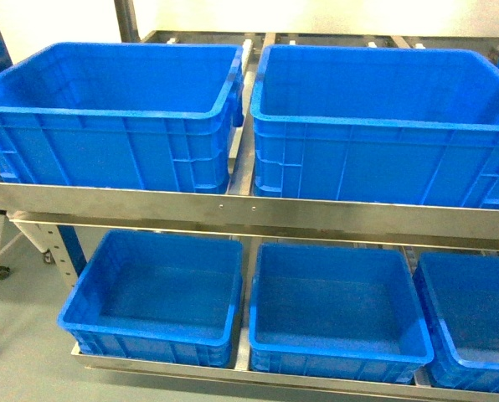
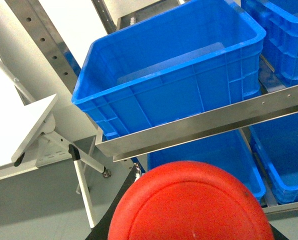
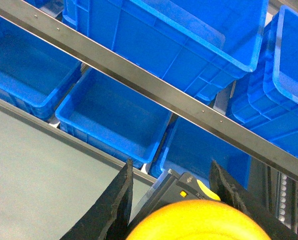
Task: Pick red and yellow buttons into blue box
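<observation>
With the left gripper [image 2: 189, 235] clamping the red button [image 2: 189, 205] and the right gripper [image 3: 176, 200] clamping the yellow button [image 3: 204, 222], early release short of the blue box [image 1: 115, 109] drops either onto lower bins [image 1: 157, 293].

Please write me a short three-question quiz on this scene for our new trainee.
1. True or false: the red button fills the bottom of the left wrist view.
2. Which colour is the button between the right gripper's fingers? A green, B yellow, C black.
3. Fill in: in the head view, two large blue boxes sit on the ___ shelf, above the smaller bins.

Key: 1 true; 2 B; 3 upper.
</observation>
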### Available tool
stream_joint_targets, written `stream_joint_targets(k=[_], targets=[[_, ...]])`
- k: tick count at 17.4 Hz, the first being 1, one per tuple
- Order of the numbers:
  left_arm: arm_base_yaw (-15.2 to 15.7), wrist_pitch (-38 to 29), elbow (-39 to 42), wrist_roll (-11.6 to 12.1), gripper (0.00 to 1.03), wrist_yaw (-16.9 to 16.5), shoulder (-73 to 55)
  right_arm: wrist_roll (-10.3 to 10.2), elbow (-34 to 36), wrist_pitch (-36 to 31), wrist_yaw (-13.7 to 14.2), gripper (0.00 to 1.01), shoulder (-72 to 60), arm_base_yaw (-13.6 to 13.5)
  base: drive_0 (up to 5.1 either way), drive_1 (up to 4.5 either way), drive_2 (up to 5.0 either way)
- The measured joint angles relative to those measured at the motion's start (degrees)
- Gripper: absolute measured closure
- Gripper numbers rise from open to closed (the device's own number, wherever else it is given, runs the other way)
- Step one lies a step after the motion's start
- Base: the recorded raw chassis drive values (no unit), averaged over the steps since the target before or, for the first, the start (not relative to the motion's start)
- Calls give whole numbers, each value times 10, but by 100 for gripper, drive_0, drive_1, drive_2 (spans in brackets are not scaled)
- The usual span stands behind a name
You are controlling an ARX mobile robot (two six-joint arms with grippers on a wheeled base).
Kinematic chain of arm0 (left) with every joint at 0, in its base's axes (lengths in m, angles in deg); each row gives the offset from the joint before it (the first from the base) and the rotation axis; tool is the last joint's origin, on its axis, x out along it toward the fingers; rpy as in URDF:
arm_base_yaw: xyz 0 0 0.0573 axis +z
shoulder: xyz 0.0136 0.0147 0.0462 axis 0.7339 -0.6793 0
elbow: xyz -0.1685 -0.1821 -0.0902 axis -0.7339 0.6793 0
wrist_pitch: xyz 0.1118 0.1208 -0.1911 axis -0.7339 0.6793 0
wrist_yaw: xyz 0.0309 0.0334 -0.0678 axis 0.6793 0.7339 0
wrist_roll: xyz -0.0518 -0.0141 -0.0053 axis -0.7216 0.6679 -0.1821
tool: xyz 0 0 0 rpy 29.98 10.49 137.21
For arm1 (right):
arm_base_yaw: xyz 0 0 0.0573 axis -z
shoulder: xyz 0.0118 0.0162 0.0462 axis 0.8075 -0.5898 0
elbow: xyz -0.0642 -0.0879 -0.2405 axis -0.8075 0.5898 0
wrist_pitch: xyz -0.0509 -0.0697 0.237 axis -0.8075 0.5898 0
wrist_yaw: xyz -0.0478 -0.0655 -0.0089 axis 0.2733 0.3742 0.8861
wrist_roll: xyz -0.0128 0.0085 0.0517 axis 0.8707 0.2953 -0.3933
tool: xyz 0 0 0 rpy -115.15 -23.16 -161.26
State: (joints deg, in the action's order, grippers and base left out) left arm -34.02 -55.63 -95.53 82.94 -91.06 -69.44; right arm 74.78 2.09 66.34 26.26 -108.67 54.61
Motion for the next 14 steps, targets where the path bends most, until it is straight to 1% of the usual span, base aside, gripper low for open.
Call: stream_joint_targets(k=[1, 3, 14], targets=[[0, 0, 0, 0, 78, 0, 0, 0, 0, 0, 0, 62, 0, 0, 0, 0, 0], [0, 0, 0, 0, 78, 2, 1, 0, 0, 0, -2, 62, 1, 0, 259, 174, -429], [0, 0, 0, 0, 78, 0, -2, 0, 0, -2, 0, 62, 0, -1, 251, 224, -512]])
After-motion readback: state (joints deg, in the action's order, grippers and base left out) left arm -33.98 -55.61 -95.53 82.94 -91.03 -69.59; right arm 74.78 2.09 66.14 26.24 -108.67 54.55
